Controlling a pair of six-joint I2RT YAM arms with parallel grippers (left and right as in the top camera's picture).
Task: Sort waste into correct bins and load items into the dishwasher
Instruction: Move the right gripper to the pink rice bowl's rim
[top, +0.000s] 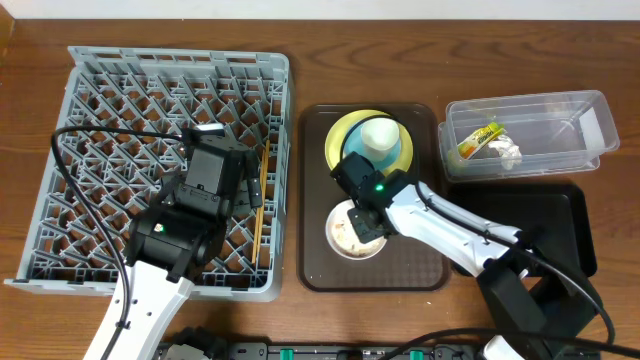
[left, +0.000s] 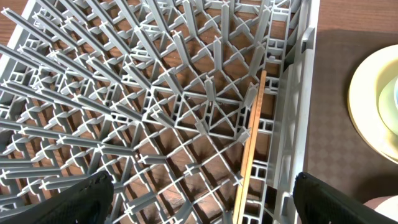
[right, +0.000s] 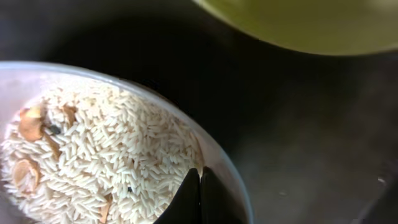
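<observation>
Broadly, the grey dish rack (top: 110, 110) filled the left half of my overhead view, and the brown serving tray (top: 315, 200) sat just to its right at centre. At the lower right lay the black tray (top: 565, 205), partly covered by my right arm, and above it in the upper right corner stood the clear tub (top: 590, 118). My left gripper (left: 202, 202) hung over the right part of the rack with its fingers spread wide and nothing between them. In the upper half of the serving tray I saw the yellow-green plate (top: 343, 135) carrying the light blue bowl (top: 405, 152), with the small white cup (top: 380, 132) standing in that bowl. Below that stack, on the same tray, sat the white bowl (top: 335, 228). My right gripper (top: 362, 225) was down at this bowl, and its wrist view showed the fingers (right: 193, 199) pinched tightly together at the inner edge of the rim, gripping nothing I could make out. The chopsticks (top: 262, 195) lay inside the rack along its right wall, running top to bottom of the frame. Inside the tub the snack wrapper (top: 478, 140) rested beside the crumpled tissue (top: 508, 152). Beige food scraps (right: 106, 155), mostly rice grains, filled the white bowl.
</observation>
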